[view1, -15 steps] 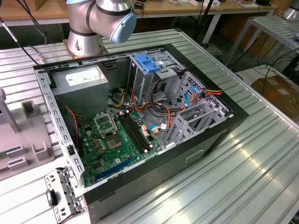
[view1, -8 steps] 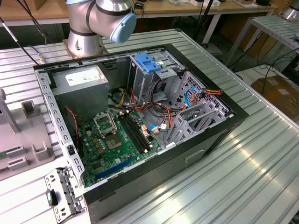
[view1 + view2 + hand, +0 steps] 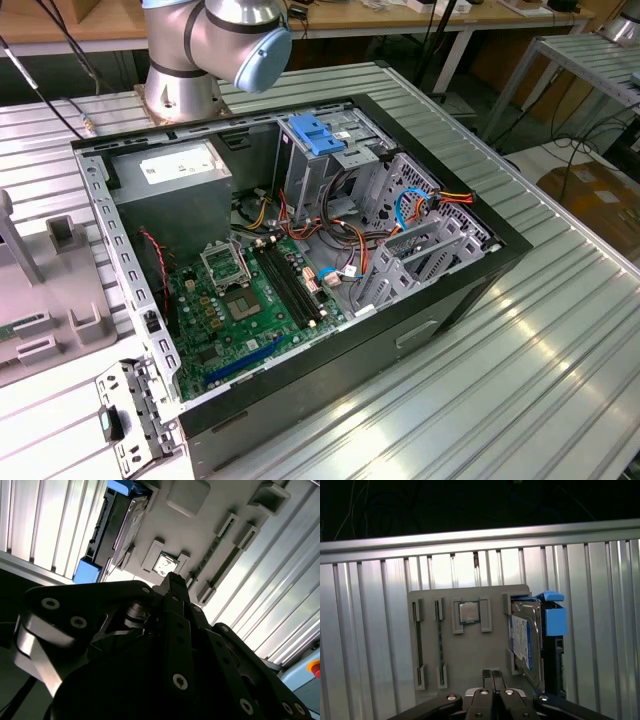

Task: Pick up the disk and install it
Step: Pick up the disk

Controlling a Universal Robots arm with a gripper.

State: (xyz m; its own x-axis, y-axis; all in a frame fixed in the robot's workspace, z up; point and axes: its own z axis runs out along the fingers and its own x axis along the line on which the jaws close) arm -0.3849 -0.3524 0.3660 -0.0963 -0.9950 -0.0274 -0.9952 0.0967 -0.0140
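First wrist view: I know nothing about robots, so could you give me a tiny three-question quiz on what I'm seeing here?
1. True or false: the gripper is holding the disk.
2. In the grey tray, the disk: A) lies flat; B) stands on its edge; C) is stacked on top of another disk.
3. Fill in: the square chip sits in the tray between the two narrow sticks and the ____.

Key: 1 false, the closed fingers grip nothing; 2 B; 3 disk.
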